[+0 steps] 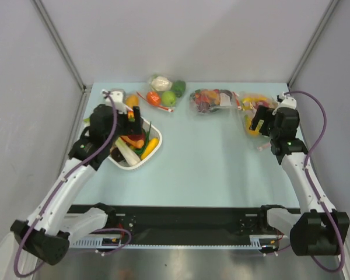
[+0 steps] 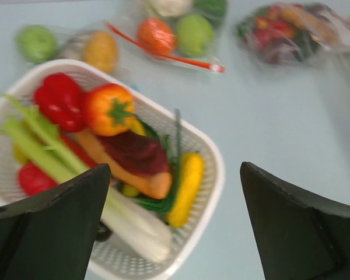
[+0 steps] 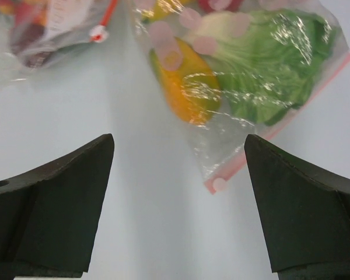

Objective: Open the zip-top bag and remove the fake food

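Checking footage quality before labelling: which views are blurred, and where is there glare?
Left wrist view: soft throughout, far bags smeared, white basket slightly clearer. Right wrist view: sharper, bright crinkle glare on the zip-top bag. Top external view: evenly lit, in focus, faint shadows only.

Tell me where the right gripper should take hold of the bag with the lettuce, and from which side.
Best pinch the zip strip near its lower corner, coming down from the near side with the open right gripper. That edge of the zip-top bag lies flat and empty; the lettuce and yellow fruit bulge farther back.
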{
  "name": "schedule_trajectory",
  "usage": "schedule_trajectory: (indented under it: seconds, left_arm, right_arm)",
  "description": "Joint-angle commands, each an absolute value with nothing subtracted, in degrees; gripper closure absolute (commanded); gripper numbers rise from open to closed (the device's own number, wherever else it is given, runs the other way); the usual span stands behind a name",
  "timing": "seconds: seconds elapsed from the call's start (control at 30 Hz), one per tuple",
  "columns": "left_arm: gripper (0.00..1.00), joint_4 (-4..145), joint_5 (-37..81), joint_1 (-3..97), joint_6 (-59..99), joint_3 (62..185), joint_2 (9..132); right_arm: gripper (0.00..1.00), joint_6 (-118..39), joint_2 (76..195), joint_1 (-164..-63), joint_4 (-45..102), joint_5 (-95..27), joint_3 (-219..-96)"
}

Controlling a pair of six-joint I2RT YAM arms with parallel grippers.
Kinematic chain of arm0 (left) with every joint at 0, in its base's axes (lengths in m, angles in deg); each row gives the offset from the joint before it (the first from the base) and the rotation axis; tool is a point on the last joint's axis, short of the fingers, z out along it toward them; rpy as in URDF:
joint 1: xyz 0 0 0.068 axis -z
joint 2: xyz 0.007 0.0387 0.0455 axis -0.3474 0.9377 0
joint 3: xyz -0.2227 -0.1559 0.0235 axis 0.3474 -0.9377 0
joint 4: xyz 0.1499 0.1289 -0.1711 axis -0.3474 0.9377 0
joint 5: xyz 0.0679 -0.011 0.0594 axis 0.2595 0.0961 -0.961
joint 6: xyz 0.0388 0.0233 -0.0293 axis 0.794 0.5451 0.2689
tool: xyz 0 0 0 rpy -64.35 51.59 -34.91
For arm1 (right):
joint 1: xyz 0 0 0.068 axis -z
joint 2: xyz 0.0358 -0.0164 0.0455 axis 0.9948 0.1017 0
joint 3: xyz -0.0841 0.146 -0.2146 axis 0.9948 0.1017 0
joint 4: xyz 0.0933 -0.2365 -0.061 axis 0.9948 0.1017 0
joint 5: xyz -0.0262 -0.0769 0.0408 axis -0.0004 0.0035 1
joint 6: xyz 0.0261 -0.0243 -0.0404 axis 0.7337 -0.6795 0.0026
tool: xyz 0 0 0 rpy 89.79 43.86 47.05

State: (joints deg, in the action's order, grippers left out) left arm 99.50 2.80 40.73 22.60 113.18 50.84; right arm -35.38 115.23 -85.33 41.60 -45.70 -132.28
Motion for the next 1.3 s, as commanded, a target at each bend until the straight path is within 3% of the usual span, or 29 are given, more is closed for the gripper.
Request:
schedule_trajectory:
  seconds: [0.0, 0.37, 0.63, 0.9, 1.0, 1.1, 1.2, 1.23, 1.27]
  left_arm:
    - [0.0, 92.78, 4.82, 48.0, 18.15, 113.7, 54.65]
    - [0.0, 86.43, 6.05, 61.72, 10.94, 113.17, 63.8]
    - [0.0, 86.61, 7.55, 62.34, 11.63, 112.2, 64.77]
    - [0.0, 87.75, 6.85, 62.34, 12.25, 111.5, 62.84]
    - [0.0, 87.93, 6.58, 62.43, 12.17, 110.71, 61.7]
    - [0.0, 88.45, 5.8, 62.69, 12.25, 110.0, 60.91]
    - [0.0, 88.54, 5.09, 63.22, 12.43, 109.13, 60.29]
    - [0.0, 88.45, 4.83, 63.3, 12.34, 108.77, 60.2]
    - [0.0, 88.19, 4.74, 63.65, 12.25, 108.51, 60.11]
  right_arm:
    - [0.0, -37.39, 119.84, -84.6, 42.55, -52.42, -134.95]
    - [0.02, -34.41, 129.17, -87.75, 50.28, -59.19, -138.91]
    - [0.03, -34.41, 131.71, -94.7, 53.97, -68.95, -137.85]
    - [0.05, -34.58, 137.69, -95.15, 53.28, -73.0, -136.53]
    - [0.12, -35.81, 140.76, -95.06, 51.78, -73.62, -136.88]
    - [0.3, -36.96, 142.79, -95.06, 52.21, -74.06, -138.37]
    - [0.58, -37.57, 142.53, -95.24, 52.48, -72.65, -139.08]
    - [0.75, -37.49, 142.44, -95.24, 52.65, -72.39, -139.17]
    - [0.82, -37.57, 142.35, -95.24, 53.0, -71.26, -139.69]
